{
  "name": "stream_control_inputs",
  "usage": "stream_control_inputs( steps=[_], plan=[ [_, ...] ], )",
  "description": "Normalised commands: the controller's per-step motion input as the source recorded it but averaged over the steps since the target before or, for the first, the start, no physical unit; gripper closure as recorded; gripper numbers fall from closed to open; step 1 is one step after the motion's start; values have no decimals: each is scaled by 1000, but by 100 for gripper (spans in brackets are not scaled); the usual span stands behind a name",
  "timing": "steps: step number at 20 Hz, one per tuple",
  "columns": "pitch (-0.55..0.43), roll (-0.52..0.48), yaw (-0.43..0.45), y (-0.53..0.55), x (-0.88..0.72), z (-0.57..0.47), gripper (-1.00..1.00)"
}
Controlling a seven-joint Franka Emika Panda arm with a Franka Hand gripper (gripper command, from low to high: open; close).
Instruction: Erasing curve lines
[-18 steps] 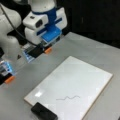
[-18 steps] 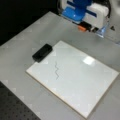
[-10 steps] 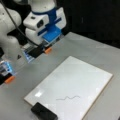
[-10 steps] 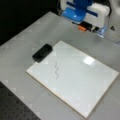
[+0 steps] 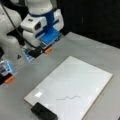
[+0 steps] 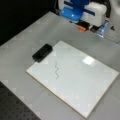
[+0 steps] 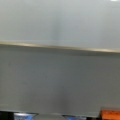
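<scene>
Squiggle (image 5: 68,97) (image 6: 56,70) sits unerased on whiteboard (image 5: 82,80) (image 6: 82,82), near eraser (image 5: 43,113) (image 6: 42,52) at middle of board's short edge. Gripper (image 5: 40,51) (image 6: 86,27) hovers well off board's far edge; jaws: can't tell.

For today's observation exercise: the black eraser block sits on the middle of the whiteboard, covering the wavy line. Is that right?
Not quite. The eraser block sits at the middle of the whiteboard's short edge, apart from the wavy line, which is uncovered. Both front views show it. The gripper is over the table, off the board.
</scene>
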Motion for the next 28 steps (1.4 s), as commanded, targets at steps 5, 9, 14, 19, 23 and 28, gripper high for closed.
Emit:
stream_control_inputs(
  steps=[5, 9, 14, 19, 23, 28],
  plan=[
    [85, -3, 100, -423, 296, 17, -100],
    [103, -47, 120, -247, 289, 49, -100],
    [122, -84, 191, -154, 336, 71, -100],
    [169, -113, 173, -301, 438, 53, -100],
    [189, -112, 58, -438, 355, 73, -100],
    [155, -51, 95, -462, 308, 53, -100]
  ],
)
